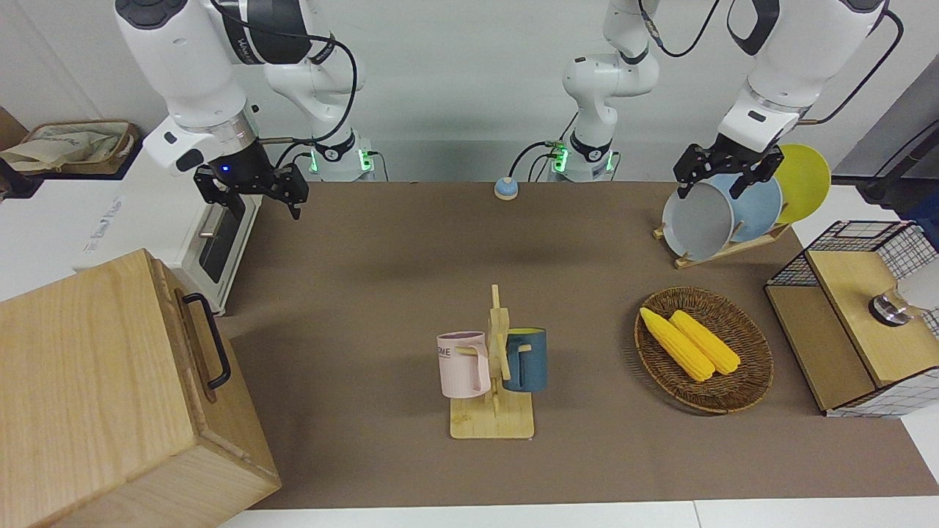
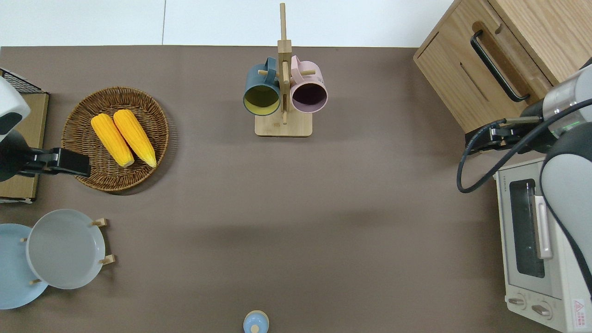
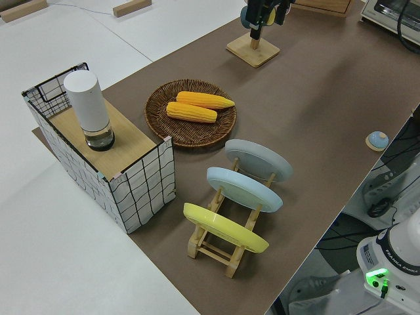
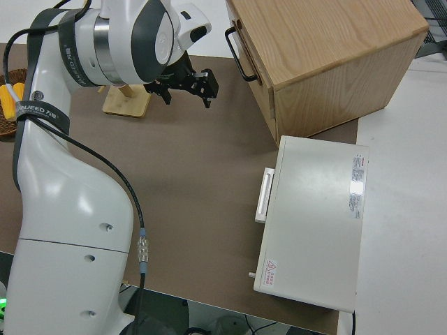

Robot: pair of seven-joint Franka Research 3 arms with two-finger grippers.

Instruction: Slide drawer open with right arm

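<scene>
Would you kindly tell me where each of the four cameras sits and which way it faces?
Front: across the table, facing both arms; right gripper near the toaster oven.
Overhead: straight down on the mug rack; both grippers at the edges.
Left side: raised at the left arm's end, along the plates.
Right side: above the right arm, toward the drawer.
Shared: the corn basket, front and overhead.

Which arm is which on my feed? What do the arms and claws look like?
Both are white jointed arms with dark joint bands, black cables and black two-finger claws. The right claw shows a blue wrist light; the left claw shows none. Green lights glow at both bases.
</scene>
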